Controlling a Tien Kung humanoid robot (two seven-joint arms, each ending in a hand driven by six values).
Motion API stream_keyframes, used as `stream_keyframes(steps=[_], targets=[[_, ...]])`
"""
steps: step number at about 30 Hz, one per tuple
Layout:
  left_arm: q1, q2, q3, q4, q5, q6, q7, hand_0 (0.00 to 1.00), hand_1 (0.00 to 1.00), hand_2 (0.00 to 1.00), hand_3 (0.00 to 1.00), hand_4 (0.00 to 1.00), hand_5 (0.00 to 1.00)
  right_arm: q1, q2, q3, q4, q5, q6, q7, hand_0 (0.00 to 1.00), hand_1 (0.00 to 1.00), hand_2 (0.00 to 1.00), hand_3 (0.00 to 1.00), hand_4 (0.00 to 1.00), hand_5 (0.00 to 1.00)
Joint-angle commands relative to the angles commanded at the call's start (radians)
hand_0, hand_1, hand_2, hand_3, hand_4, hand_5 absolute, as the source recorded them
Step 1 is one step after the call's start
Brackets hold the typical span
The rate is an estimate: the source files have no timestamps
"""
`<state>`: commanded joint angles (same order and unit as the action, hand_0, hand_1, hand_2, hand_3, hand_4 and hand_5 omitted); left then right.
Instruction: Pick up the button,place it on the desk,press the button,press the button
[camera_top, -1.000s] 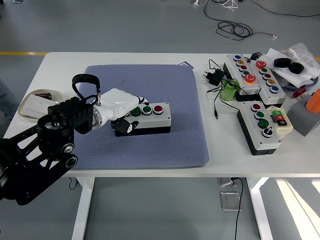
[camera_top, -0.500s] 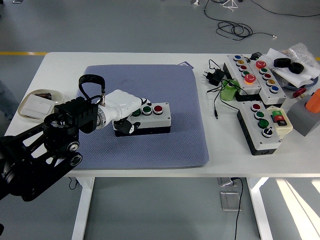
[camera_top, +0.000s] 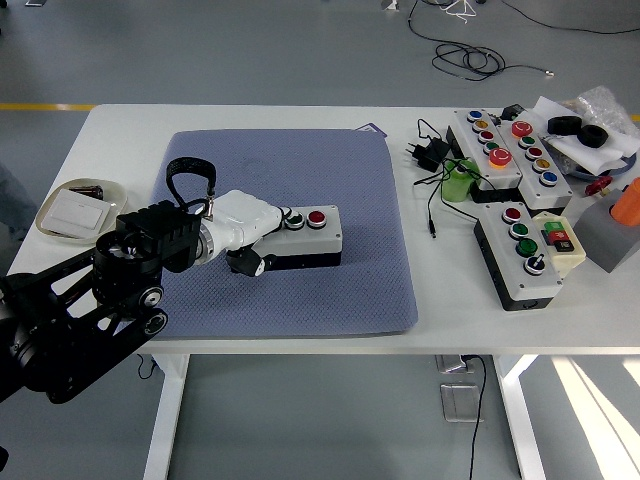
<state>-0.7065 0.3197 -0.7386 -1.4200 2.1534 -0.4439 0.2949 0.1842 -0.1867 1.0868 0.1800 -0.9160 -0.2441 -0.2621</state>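
Note:
A grey button box (camera_top: 300, 236) with a black base lies on the blue mat (camera_top: 330, 180). Its red button (camera_top: 317, 216) and one green button (camera_top: 294, 218) show on top. My left hand (camera_top: 262, 228), white with black fingertips, lies over the box's left end and covers the button there. Its fingers are curled down onto the top, and the thumb (camera_top: 250, 263) hangs at the box's front side. The black left arm (camera_top: 90, 300) comes in from the lower left. The right arm is out of view.
Three more button boxes (camera_top: 500, 148) (camera_top: 520, 255) sit at the right with a black plug (camera_top: 430, 152), cables and a green roll (camera_top: 460, 182). A white dish (camera_top: 72, 208) stands at the left edge. An orange object (camera_top: 628, 205) is at the far right.
The left arm has moved a little down. The hand has lowered onto the box's left end, now hiding the leftmost green button. The box has not moved.

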Motion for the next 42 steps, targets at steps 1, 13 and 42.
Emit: stream_keyframes(steps=[1,13,42], targets=[[0.000,0.000,0.002,0.002,0.000,-0.005,0.002,0.002,0.060,0.115,0.876,0.552,0.194,-0.001,0.000,0.000,0.000,-0.001,0.000,0.000,0.787,0.797,0.817,0.751,0.412,0.479],[0.002,-0.002,-0.007,-0.002,0.012,0.022,0.001,0.002,0.059,0.114,0.847,0.553,0.211,-0.007,0.000,-0.001,0.000,0.001,-0.001,0.000,0.787,0.797,0.817,0.751,0.412,0.479],[-0.060,-0.064,0.021,0.067,-0.022,0.117,-0.031,0.002,0.050,0.101,0.825,0.571,0.238,0.007,-0.002,0.011,0.000,-0.008,0.002,0.000,0.787,0.797,0.817,0.751,0.412,0.479]])
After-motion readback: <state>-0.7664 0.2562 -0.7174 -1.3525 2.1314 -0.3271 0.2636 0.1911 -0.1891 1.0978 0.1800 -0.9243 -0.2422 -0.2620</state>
